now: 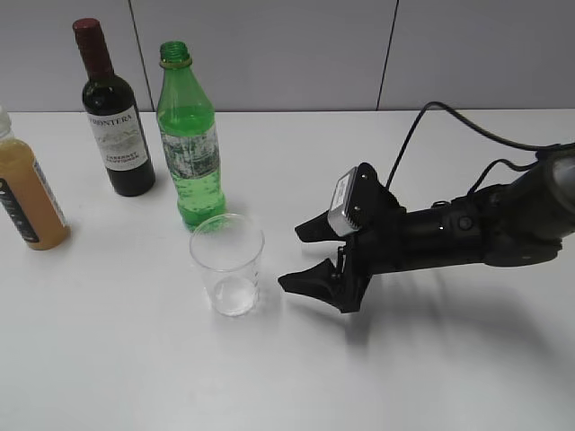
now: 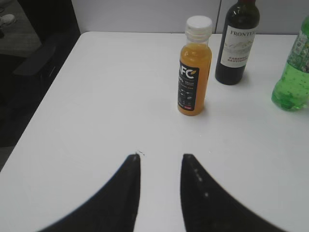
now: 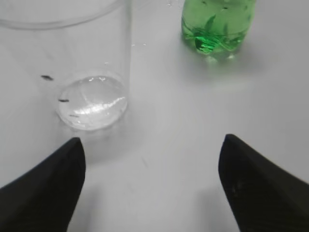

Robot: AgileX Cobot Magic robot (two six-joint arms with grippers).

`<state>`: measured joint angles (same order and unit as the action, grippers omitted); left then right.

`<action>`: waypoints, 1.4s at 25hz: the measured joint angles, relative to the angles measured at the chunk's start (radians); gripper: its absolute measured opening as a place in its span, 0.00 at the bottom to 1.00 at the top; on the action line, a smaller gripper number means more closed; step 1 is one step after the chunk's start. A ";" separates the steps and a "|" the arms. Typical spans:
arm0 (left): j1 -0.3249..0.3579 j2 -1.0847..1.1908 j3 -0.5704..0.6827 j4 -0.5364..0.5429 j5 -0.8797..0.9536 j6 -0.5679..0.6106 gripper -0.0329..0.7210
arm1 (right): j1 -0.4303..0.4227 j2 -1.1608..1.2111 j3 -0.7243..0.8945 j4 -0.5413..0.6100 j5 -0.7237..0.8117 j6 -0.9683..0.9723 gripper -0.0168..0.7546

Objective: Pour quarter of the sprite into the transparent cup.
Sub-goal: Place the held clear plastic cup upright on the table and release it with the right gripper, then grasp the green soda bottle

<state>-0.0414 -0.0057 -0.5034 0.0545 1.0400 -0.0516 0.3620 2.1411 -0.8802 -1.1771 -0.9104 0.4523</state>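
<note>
The sprite (image 1: 189, 135) is a tall green bottle with no cap, standing upright at the back left of the white table; its base shows in the right wrist view (image 3: 217, 26) and its side in the left wrist view (image 2: 293, 77). The transparent cup (image 1: 227, 263) stands just in front of it, upright, with a little clear liquid at the bottom; it also shows in the right wrist view (image 3: 72, 63). My right gripper (image 1: 304, 256) (image 3: 152, 150) is open and empty, low over the table, right of the cup. My left gripper (image 2: 161, 157) is open and empty, out of the exterior view.
A dark wine bottle (image 1: 114, 117) with a white label stands left of the sprite. An orange-brown juice bottle (image 1: 27, 193) with a white cap (image 2: 198, 26) stands at the far left. The table's left edge (image 2: 43, 111) runs beside a dark floor.
</note>
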 joint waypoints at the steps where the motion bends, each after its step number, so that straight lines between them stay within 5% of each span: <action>1: 0.000 0.000 0.000 0.000 0.000 0.000 0.35 | -0.009 -0.021 0.011 -0.013 0.013 0.000 0.89; 14: 0.000 0.000 0.000 0.000 0.000 0.000 0.35 | -0.016 -0.349 0.037 0.021 0.528 0.053 0.86; 21: 0.000 0.000 0.000 0.000 0.000 0.000 0.35 | -0.031 -0.416 -0.047 0.331 1.040 0.039 0.83; 29: 0.000 0.000 0.000 0.000 0.000 0.000 0.35 | -0.175 -0.416 -0.226 1.060 1.376 -0.452 0.81; 35: 0.000 0.000 0.000 0.000 0.000 0.000 0.35 | -0.267 -0.416 -0.386 1.184 1.713 -0.525 0.80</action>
<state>-0.0414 -0.0057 -0.5034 0.0545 1.0400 -0.0516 0.0952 1.7254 -1.2667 0.0065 0.8030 -0.0730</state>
